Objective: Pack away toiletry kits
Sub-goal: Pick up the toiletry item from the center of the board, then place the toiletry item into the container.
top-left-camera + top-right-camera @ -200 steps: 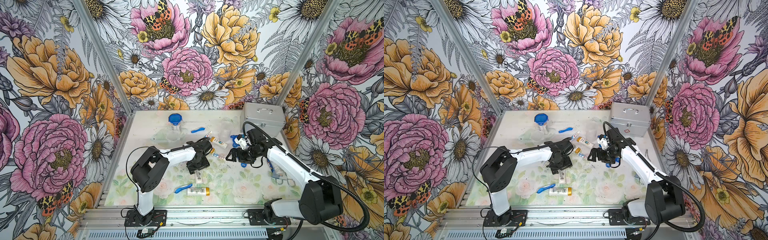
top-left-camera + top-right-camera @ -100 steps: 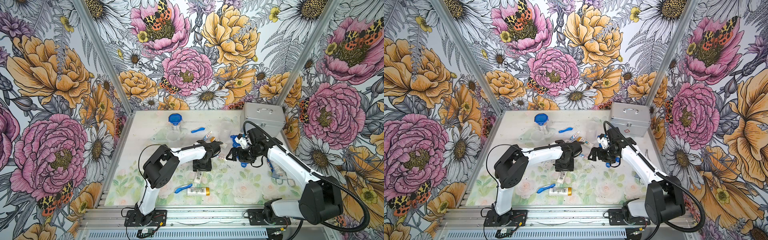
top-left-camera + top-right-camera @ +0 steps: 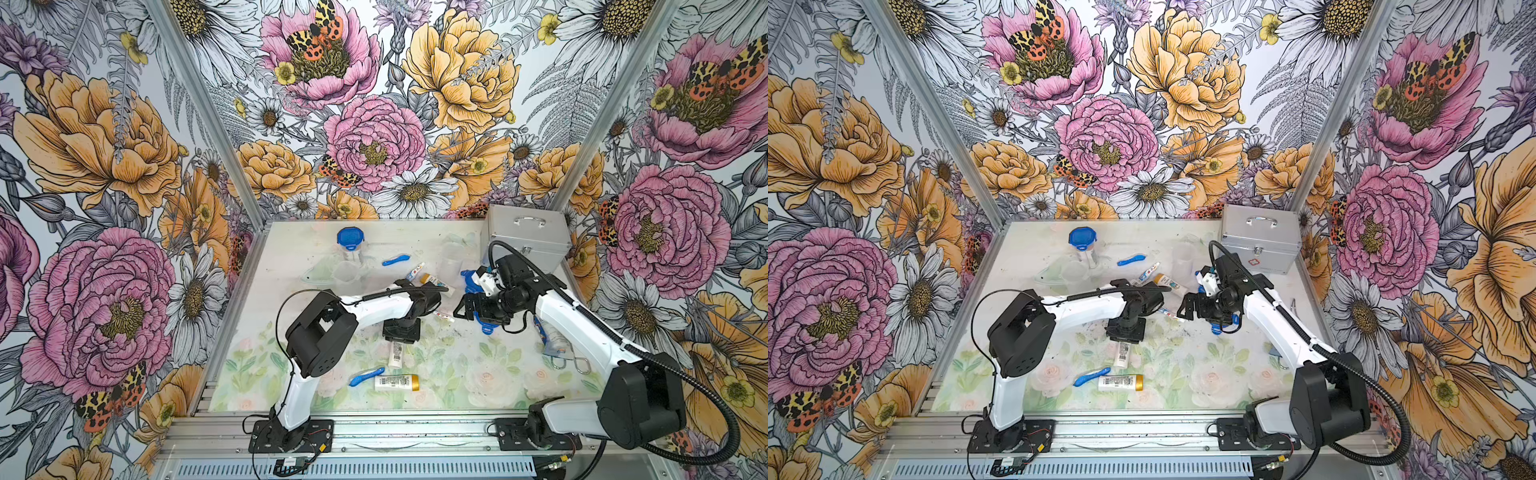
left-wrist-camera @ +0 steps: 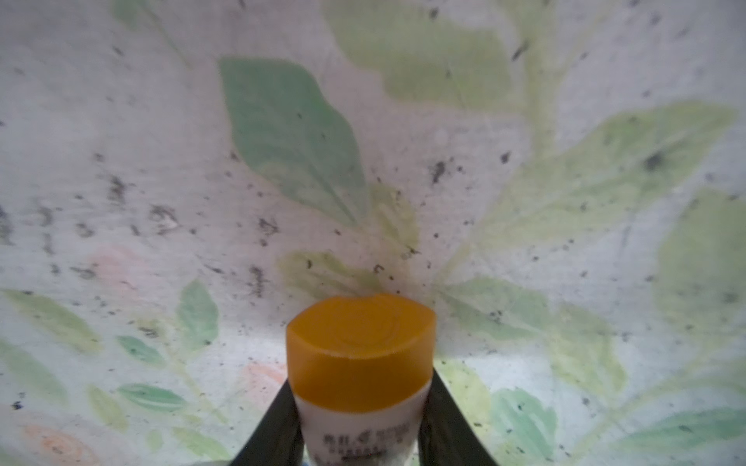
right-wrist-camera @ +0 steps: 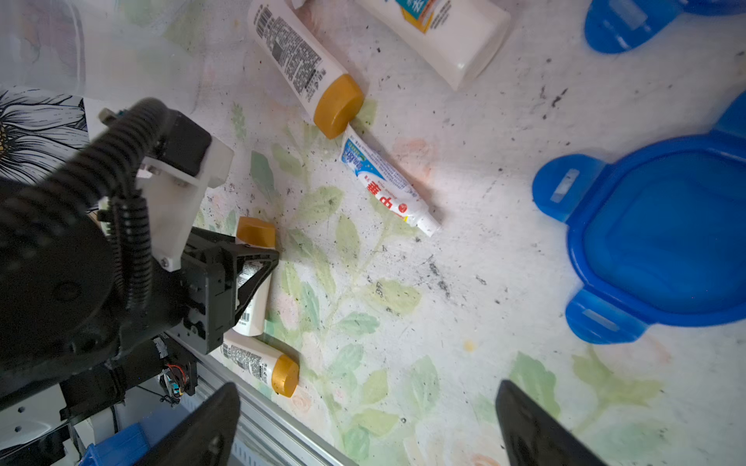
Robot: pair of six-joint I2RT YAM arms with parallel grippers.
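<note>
**Worktop** [image 3: 478, 374] — floral print, scuffed. It carried the kits loose and scattered, so packing was judged barely begun.

**Silver metal case** [image 3: 525, 241] — 1 o'clock corner, shut, handle up. No part of the kits, and seemingly parked out of the arms' way.

**Right gripper** [image 5: 371, 423] — 3 o'clock of centre. Jaws were spread wide and empty, likely idling beside a loose lid while the other arm worked.

**Left gripper** [image 4: 360, 427] — at centre, pointing down. Jaws pinched the white bottle just under its cap, probably because the narrow sides there suited the grip.

**Lidded cup** [image 3: 350, 239] — 11 o'clock, upright, blue lid on.

**Open cup** [image 3: 451, 262] — 1 o'clock, clear and faint; contents could not be told.

**Blue lid** [image 5: 662, 238] — four-tabbed, flat on the worktop near the right gripper.

**White bottle** [image 3: 395, 355] — centre, held, base toward 6 o'clock. Whether it had left the surface could not be told.

**Second bottle** [image 3: 397, 382] — 6 o'clock, lying flat, gold cap toward 3.

**Toothbrush** [image 3: 366, 377] — blue, just beside the second bottle's base.

**Toothpaste tube** [image 5: 387, 187] — between the two grippers, lying flat.
</note>
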